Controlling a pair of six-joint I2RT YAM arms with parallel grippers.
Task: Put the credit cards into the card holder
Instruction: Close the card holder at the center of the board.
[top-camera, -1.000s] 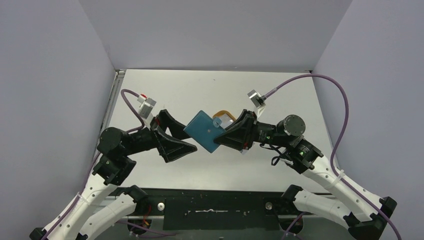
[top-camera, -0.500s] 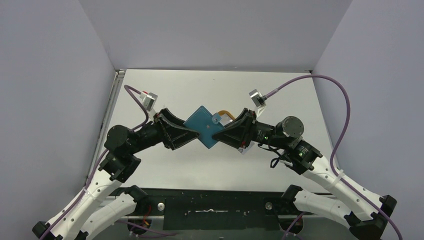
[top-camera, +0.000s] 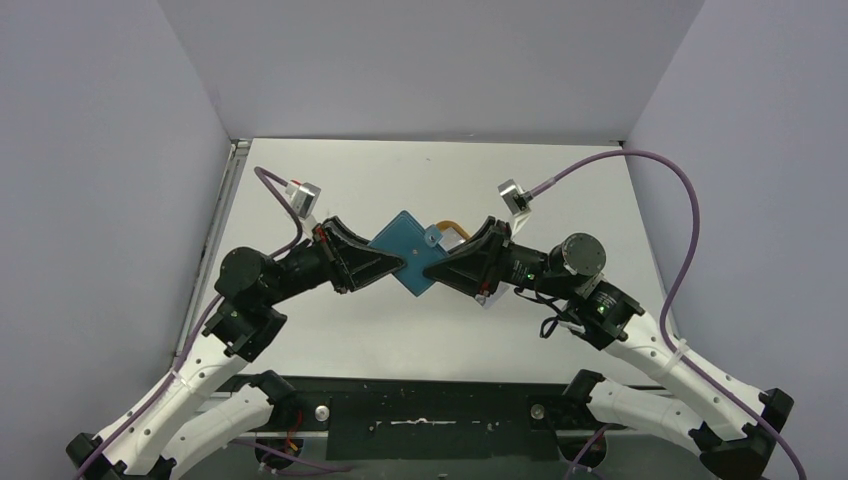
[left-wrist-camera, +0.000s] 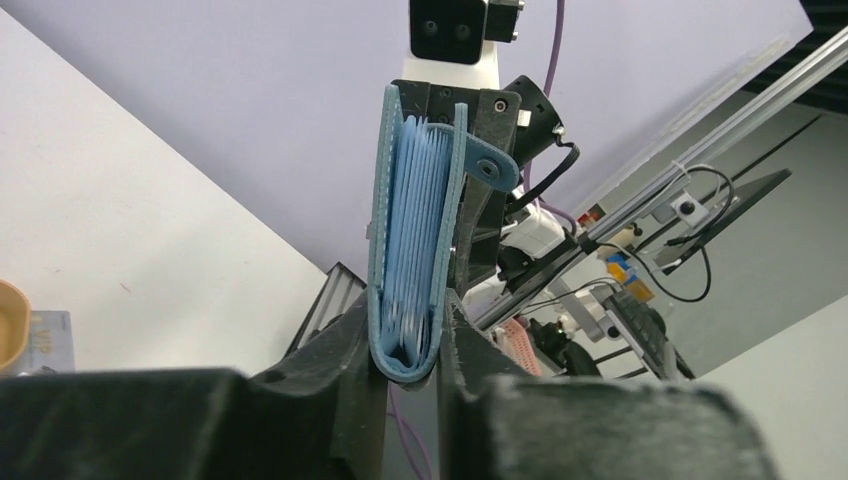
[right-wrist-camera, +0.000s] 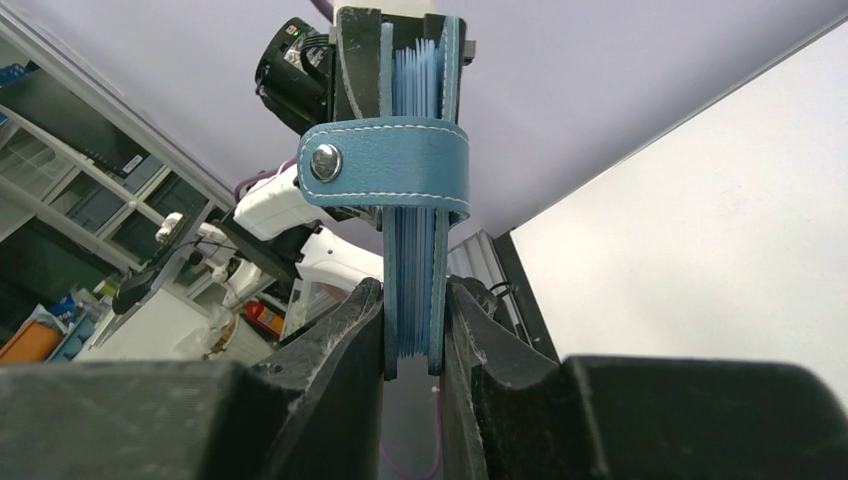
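Note:
The card holder (top-camera: 405, 250), a teal-blue wallet folded shut, hangs above the table between both arms. My left gripper (top-camera: 396, 263) is shut on its folded spine corner, and the left wrist view shows the card holder (left-wrist-camera: 410, 250) pinched between both fingers of the left gripper (left-wrist-camera: 410, 345). My right gripper (top-camera: 441, 268) is shut on the opposite, open edge, seen as the card holder (right-wrist-camera: 415, 250) in the right gripper (right-wrist-camera: 413, 335). The snap tab (right-wrist-camera: 385, 165) wraps across that edge. One grey credit card (left-wrist-camera: 45, 340) lies on the table.
An orange-tan tray (top-camera: 456, 228) lies on the table behind the wallet, mostly hidden by it, and shows again as the tray (left-wrist-camera: 8, 325) beside the card. Grey walls close the table on three sides. A metal rail (top-camera: 228, 200) runs along the left edge.
My left gripper came in from the left, open, and closed on the wallet's left corner. The right gripper kept its grip and the wallet barely shifted.

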